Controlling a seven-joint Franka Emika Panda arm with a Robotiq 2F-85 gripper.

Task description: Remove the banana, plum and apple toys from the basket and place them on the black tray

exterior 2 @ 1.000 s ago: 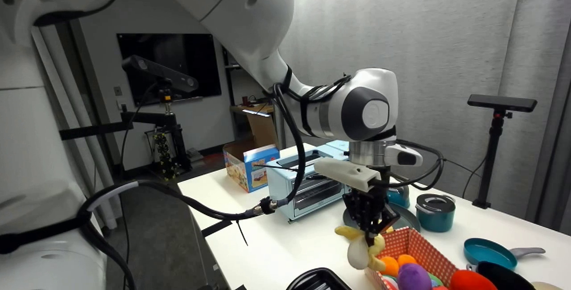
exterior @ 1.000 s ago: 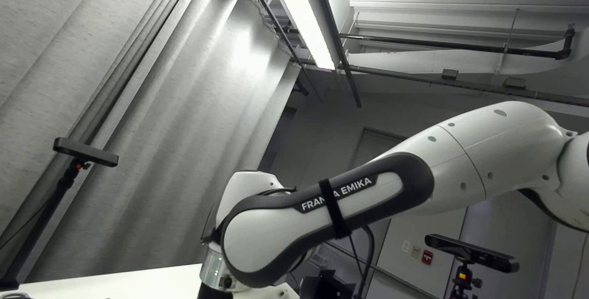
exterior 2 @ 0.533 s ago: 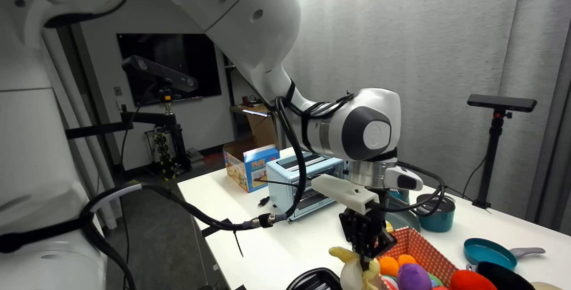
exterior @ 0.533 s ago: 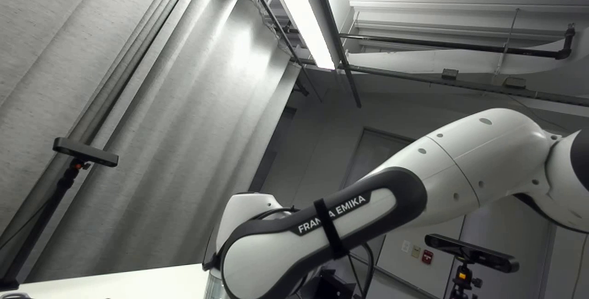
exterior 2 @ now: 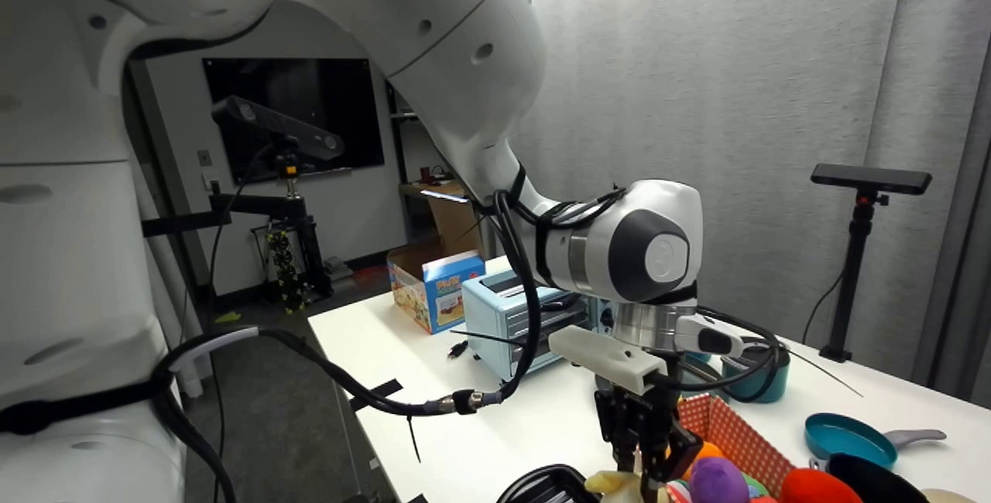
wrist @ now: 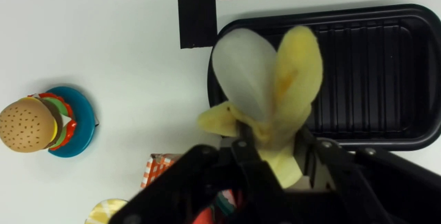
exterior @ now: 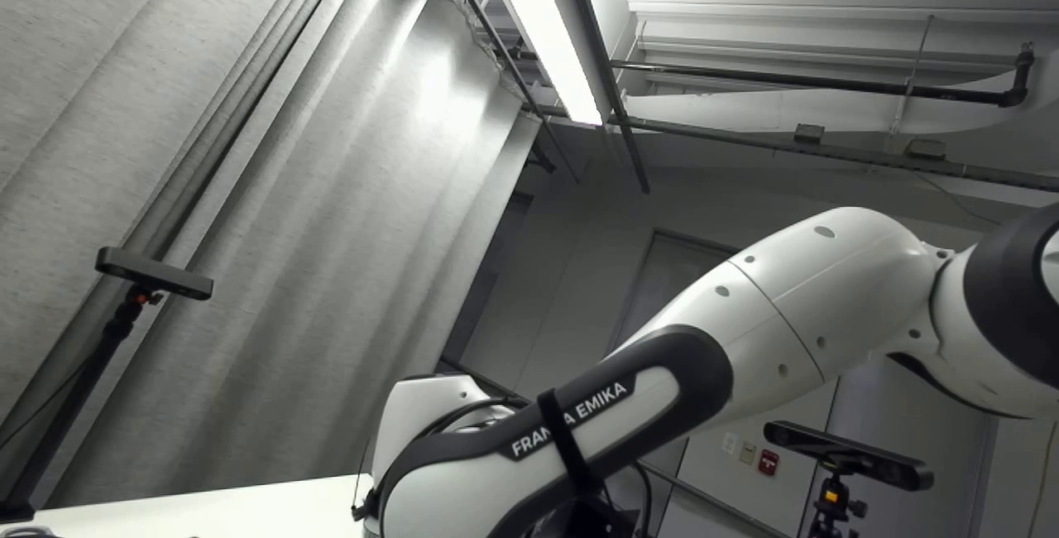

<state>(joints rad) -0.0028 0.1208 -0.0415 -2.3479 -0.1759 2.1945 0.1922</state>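
A half-peeled plush banana with a pale core (wrist: 244, 69) and yellow peel is pinched between my gripper's fingers (wrist: 274, 138). It hangs in the air over one end of the black ribbed tray (wrist: 365, 82). In an exterior view the banana (exterior 2: 615, 484) and the gripper (exterior 2: 641, 480) are at the bottom edge, between the tray (exterior 2: 542, 473) and the red-checked basket (exterior 2: 732, 433). A purple plum (exterior 2: 716, 480) lies in the basket among orange, green and red toys. A red toy (exterior 2: 817, 486) may be the apple. The gripper is outside the frame in the remaining exterior view.
A toy burger (wrist: 26, 124) and blue plate (wrist: 75, 124) lie beside the tray area. A teal pan (exterior 2: 844, 439), a lidded pot (exterior 2: 762, 383), a toaster oven (exterior 2: 515, 317) and a toy box (exterior 2: 441, 294) stand on the table. A cable loops from the arm.
The arm has lowered. The gripper and banana have moved down in the exterior view, from beside the basket's top towards the tray's level, partly leaving the frame.
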